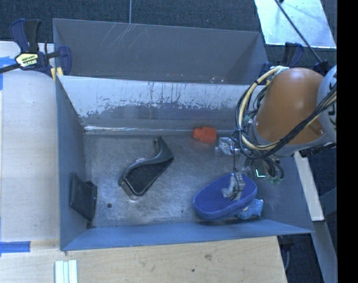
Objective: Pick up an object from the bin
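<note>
My gripper reaches down at the bin's right front, its fingers set on the top of a blue rounded cup-like object that lies on its side there. A pale blue crumpled piece sits against that object's right end. A small orange block rests by the back wall, up and left of the gripper. How far apart the fingertips stand is hidden against the blue object.
A dark grey scoop-shaped thing with a curved handle lies in the middle of the bin floor. A black flat pad leans in the front left corner. The arm's orange cover and cables hang over the bin's right wall.
</note>
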You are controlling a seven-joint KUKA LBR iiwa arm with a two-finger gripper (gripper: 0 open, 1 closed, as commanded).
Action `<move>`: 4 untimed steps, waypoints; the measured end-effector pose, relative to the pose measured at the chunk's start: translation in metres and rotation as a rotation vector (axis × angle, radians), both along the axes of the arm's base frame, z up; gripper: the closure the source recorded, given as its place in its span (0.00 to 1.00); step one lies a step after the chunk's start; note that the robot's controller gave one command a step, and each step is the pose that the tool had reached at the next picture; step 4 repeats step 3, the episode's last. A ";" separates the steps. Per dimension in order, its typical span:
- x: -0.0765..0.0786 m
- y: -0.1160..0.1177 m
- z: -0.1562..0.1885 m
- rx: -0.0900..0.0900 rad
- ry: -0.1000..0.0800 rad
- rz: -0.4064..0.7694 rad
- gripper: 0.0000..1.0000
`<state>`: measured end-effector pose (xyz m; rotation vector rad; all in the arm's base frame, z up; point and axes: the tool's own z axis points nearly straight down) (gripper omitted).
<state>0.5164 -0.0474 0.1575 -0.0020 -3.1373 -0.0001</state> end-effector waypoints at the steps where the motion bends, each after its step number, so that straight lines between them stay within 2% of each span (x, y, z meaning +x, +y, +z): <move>1: -0.019 -0.011 -0.087 0.003 -0.002 0.516 0.00; 2: -0.012 -0.008 -0.082 -0.001 -0.029 0.517 1.00; 3: -0.026 0.022 0.051 -0.002 -0.015 0.589 1.00; 4: -0.026 0.022 0.051 -0.002 -0.015 0.589 1.00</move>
